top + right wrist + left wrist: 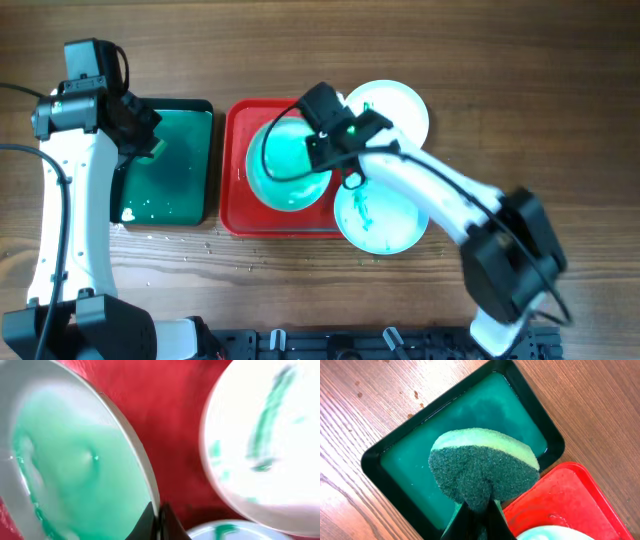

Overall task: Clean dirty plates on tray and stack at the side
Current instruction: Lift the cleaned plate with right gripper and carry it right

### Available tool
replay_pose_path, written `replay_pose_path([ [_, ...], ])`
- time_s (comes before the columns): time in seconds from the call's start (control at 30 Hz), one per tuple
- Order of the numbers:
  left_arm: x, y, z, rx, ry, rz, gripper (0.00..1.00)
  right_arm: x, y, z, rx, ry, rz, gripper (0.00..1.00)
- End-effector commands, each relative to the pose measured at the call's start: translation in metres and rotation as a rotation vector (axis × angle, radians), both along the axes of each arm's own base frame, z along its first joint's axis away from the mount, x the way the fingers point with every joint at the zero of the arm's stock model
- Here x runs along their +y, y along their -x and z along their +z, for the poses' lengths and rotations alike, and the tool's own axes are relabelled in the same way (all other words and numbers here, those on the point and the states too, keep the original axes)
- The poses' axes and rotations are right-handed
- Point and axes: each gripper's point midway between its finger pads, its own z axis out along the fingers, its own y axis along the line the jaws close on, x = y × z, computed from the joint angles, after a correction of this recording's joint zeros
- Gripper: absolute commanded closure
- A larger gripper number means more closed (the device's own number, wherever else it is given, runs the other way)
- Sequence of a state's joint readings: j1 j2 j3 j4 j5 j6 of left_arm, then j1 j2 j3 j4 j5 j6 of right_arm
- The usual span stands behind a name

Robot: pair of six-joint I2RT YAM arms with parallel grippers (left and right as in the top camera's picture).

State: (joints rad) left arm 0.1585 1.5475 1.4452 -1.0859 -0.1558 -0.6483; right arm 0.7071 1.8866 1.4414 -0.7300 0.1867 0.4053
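Wooden table [500, 60]. Teal-filmed round white plate [285, 165] held above red rectangular plastic tray [232, 180]. Its rim pinched at 1 o'clock by right gripper [158, 517]. Left gripper [477, 520] clamped on green sponge [480, 470]. Plate judged stiff, wet-slippery, breakable; rim hold advised.

- 1 dark green tray [212, 160]: rectangular with rounded corners, lying flat on the table.
- Teal liquid [485, 407]: a shallow, cloudy pool inside the dark green tray, reaching its walls.
- 1 sponge [480, 472]: 2 layers, dark green scouring face and pale green foam, above the dark green tray's pool.
- Wooden table [500, 60]: brown grain, under the dark green tray.
- Small droplets [215, 245]: scattered on the wood just beside the dark green tray.
- Brown specks [415, 395]: on the wood near the dark green tray.
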Motion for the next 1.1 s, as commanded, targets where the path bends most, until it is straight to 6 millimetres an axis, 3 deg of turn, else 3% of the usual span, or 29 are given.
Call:
replay_pose_path([
  [0.0, 0.001, -0.002, -0.004, 0.005, -0.001, -0.013, 0.96, -0.035, -0.016, 0.071, -0.326, 0.239, -0.101, 0.96],
  [0.27, 0.001, -0.002, -0.004, 0.005, 0.0, -0.013, 0.96, -0.045, -0.004, 0.143, -0.681, 0.583, -0.14, 0.96],
  [0.5, 0.001, -0.002, -0.004, 0.005, 0.0, -0.013, 0.96, -0.016, 0.016, 0.194, -0.902, 0.737, -0.135, 0.96],
  [0.6, 0.001, -0.002, -0.004, 0.005, 0.0, -0.013, 0.96, -0.008, 0.021, 0.2, -0.926, 0.736, -0.131, 0.96],
  [0.73, 0.0, -0.001, -0.004, 0.006, 0.0, -0.013, 0.96, 0.006, 0.019, 0.181, -0.859, 0.666, -0.024, 0.96],
  [0.87, -0.001, 0.0, -0.008, 0.016, 0.006, -0.016, 0.96, 0.034, 0.022, 0.135, -0.678, 0.465, 0.149, 0.96],
  [1.07, -0.005, 0.006, -0.019, 0.044, 0.024, -0.019, 0.96, 0.037, 0.031, 0.084, -0.375, 0.2, 0.169, 0.96],
])
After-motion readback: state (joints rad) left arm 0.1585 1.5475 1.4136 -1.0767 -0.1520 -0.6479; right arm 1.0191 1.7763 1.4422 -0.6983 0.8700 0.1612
